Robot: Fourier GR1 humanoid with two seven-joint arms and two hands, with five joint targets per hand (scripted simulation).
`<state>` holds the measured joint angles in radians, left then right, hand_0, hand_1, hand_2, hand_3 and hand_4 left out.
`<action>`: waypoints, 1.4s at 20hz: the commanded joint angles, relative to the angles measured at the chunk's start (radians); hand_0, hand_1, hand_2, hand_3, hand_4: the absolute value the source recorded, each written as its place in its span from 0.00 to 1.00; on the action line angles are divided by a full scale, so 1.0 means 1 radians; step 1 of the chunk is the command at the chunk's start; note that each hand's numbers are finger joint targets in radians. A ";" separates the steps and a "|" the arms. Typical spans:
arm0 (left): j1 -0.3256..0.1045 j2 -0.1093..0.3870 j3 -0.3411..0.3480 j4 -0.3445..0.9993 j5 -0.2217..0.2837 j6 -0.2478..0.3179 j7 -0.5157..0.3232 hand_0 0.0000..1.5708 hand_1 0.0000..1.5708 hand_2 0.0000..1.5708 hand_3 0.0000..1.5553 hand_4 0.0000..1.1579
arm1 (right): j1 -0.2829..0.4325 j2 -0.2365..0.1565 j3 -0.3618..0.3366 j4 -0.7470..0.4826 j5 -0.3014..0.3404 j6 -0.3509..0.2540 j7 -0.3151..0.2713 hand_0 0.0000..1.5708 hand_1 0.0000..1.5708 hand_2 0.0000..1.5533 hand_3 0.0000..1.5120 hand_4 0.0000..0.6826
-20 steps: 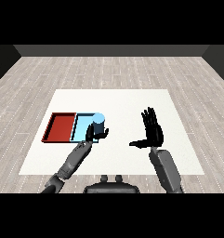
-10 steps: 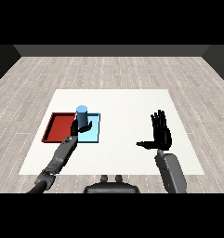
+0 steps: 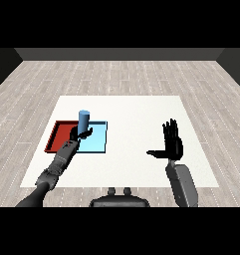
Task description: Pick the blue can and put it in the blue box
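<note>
From the head view we see a white table [image 3: 141, 107] standing on a grey plank floor [image 3: 121, 74], with two trays lying side by side toward the table's left edge. The red tray [image 3: 58, 135] is the one nearer that edge, and the light blue tray [image 3: 97, 140] touches it on the side toward the table's middle.

The blue can [image 3: 83, 122] stands upright at the seam between the two trays, close to their far rims. We cannot tell for sure whether its base rests on the floor of the light blue tray or is raised a little above it, since the left hand covers the lower part.

The left hand [image 3: 76, 135] reaches in from the table's near left corner, its grey forearm crossing the near rim of the trays. Its fingers and thumb are curled round the lower part of the can, grasping it.

The right hand [image 3: 172, 144] is raised above the right half of the table, well apart from the trays and the can. Its fingers are straight and released, pointing away from us, with the thumb stretched out toward the table's middle, and it holds nothing
</note>
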<state>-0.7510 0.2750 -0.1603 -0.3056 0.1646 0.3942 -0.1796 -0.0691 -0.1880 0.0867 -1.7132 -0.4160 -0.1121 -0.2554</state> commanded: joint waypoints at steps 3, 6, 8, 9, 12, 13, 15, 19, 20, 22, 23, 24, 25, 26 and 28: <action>-0.073 -0.024 -0.015 0.202 -0.058 0.008 0.035 0.99 0.99 0.94 0.83 0.83 | -0.027 0.018 -0.035 0.126 -0.010 0.022 -0.042 0.00 0.00 0.00 0.00 0.00; -0.053 -0.054 -0.047 0.251 -0.097 0.006 0.073 0.88 0.88 0.83 0.64 0.76 | -0.067 0.008 -0.039 0.139 0.013 -0.001 -0.008 0.00 0.00 0.00 0.00 0.00; -0.068 -0.077 -0.037 0.264 -0.092 -0.027 0.086 0.94 0.94 0.90 0.57 0.75 | -0.062 0.010 -0.061 0.181 -0.016 0.053 -0.058 0.00 0.00 0.00 0.00 0.00; -0.099 -0.084 -0.044 0.278 -0.100 -0.034 0.147 0.97 0.97 0.92 0.47 0.75 | -0.052 -0.003 -0.074 0.180 -0.036 0.078 -0.054 0.00 0.00 0.00 0.00 0.00; -0.048 -0.107 -0.009 0.286 -0.069 -0.053 0.129 1.00 1.00 0.91 0.00 0.67 | -0.015 0.039 -0.034 0.136 -0.015 0.048 -0.056 0.00 0.00 0.00 0.00 0.00; -0.010 -0.121 0.003 0.285 -0.059 -0.023 0.105 1.00 1.00 0.94 0.00 0.60 | -0.054 -0.019 -0.096 0.164 -0.070 0.105 -0.034 0.00 0.00 0.00 0.00 0.00; -0.025 -0.112 -0.024 0.299 -0.092 -0.043 0.112 0.92 0.92 0.88 0.00 0.45 | -0.065 0.032 -0.037 0.133 0.007 0.033 -0.051 0.00 0.00 0.00 0.00 0.00; -0.081 -0.058 -0.044 0.303 -0.126 -0.049 0.193 0.00 0.00 0.00 0.00 0.00 | -0.043 -0.006 -0.089 0.152 -0.049 0.103 -0.049 0.00 0.00 0.00 0.00 0.00; -0.062 -0.087 -0.052 0.303 -0.136 -0.025 0.180 0.00 0.00 0.00 0.00 0.00 | -0.100 0.036 -0.072 0.195 -0.032 0.068 -0.054 0.00 0.00 0.00 0.00 0.00; -0.012 -0.079 -0.022 0.276 -0.113 0.078 0.077 0.00 0.00 0.00 0.00 0.00 | -0.047 0.025 -0.057 0.101 -0.018 0.049 -0.023 0.00 0.00 0.00 0.00 0.00; -0.042 -0.050 -0.020 0.283 -0.115 0.060 0.099 0.00 0.00 0.00 0.00 0.00 | -0.052 0.032 -0.058 0.155 -0.028 0.079 -0.042 0.00 0.00 0.00 0.00 0.00; -0.027 -0.097 0.007 0.255 -0.090 0.161 0.056 0.00 0.00 0.00 0.00 0.00 | -0.066 0.008 -0.095 0.193 -0.044 0.110 -0.066 0.00 0.00 0.00 0.00 0.00; -0.046 -0.073 0.031 0.233 -0.069 0.180 0.049 0.00 0.00 0.00 0.00 0.00 | 0.014 0.007 -0.088 0.097 -0.068 0.119 -0.051 0.00 0.00 0.00 0.00 0.00; -0.064 -0.074 0.058 0.189 -0.045 0.226 0.006 0.00 0.00 0.00 0.00 0.00 | -0.025 0.033 -0.071 0.134 -0.046 0.094 -0.057 0.00 0.00 0.00 0.00 0.00; -0.021 -0.069 0.109 0.094 0.001 0.289 -0.153 0.00 0.00 0.00 0.00 0.00 | -0.046 0.042 -0.047 0.114 -0.035 0.090 -0.049 0.00 0.00 0.00 0.00 0.00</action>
<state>-0.7946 0.1759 -0.1138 -0.1243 0.1156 0.5607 -0.1922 -0.1048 -0.1645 0.0170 -1.5842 -0.4591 -0.0192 -0.3055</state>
